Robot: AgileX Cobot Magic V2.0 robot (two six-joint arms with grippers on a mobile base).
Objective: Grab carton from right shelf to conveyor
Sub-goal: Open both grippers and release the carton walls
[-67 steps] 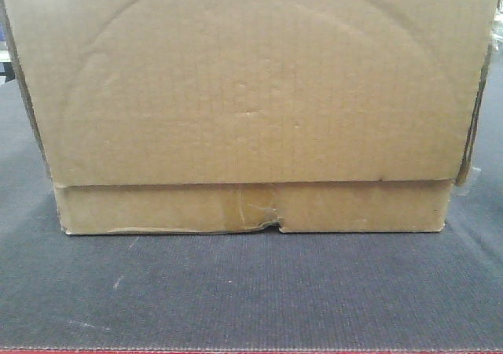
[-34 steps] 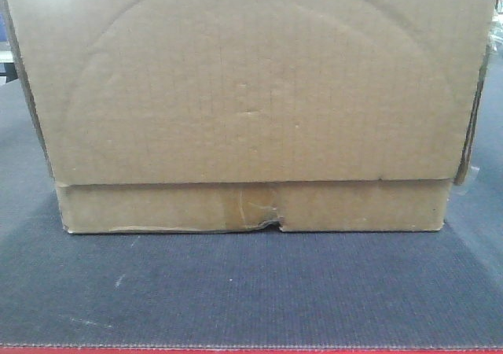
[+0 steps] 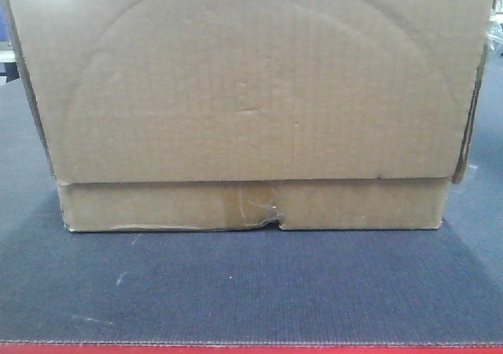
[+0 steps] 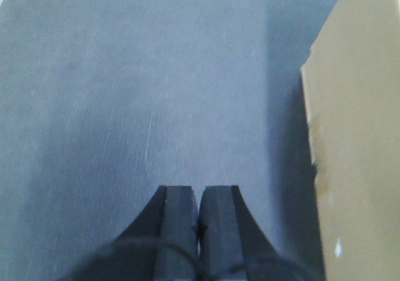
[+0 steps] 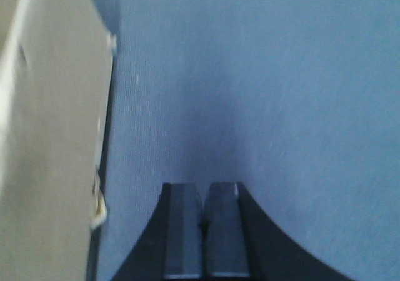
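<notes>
Grey ribbed conveyor [image 3: 251, 291] is filling the foreground, red strip [image 3: 251, 349] nearest; the carton [image 3: 251, 102] is sitting flat on it, while left gripper [image 4: 199, 197] and right gripper [image 5: 204, 193] are hovering clenched, empty, beside its sides

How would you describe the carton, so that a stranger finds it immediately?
Look at the dark grey ribbed conveyor with its thin red edge strip. The carton sits on it, a large plain brown cardboard box. A small torn notch at its bottom edge and a faint arc crease mark it.
</notes>
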